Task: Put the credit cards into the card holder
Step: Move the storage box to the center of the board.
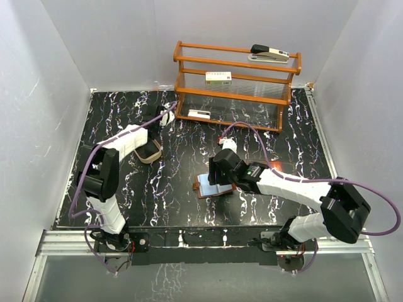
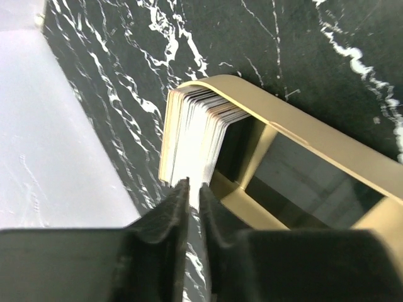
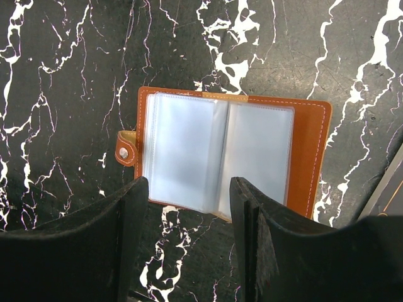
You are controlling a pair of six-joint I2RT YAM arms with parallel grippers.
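At table left, tan tray (image 1: 150, 153): holds the credit cards (image 2: 192, 135), a tight stack standing on edge against one rounded end.
Table centre, card holder (image 1: 214, 187): lies open with its clear sleeves up, well apart from the tray.
Jaws, left gripper (image 2: 194, 184): closed to a slit at the near edge of the stack. Whether one card, several or none sits in the pinch cannot be told.
Jaws, right gripper (image 3: 189, 185): moderately apart, holding nothing, hovering over the open sleeves.
Card handling (judged): light and thin, stiff with slight flex, smooth-faced. Packed neighbours are likely to cling and ride along.
Card hold point (judged): pinch across the faces at the free edge, outermost card only.
Holder handling (judged): light, soft leather with floppy glossy sleeves. It is likely to slide on the black marble-pattern table (image 1: 126, 201).
Holder hold point (judged): press on the leather margin, off the sleeves, so a pocket mouth stays free.
Card orientation: faces parallel and slightly fanned, thin edges toward the left wrist camera. Which edge is the long one cannot be told.
Holder orientation: the spine runs away from the right wrist camera. The long axis of the spread runs side to side in that view, with the snap tab (image 3: 126, 151) on its left edge.
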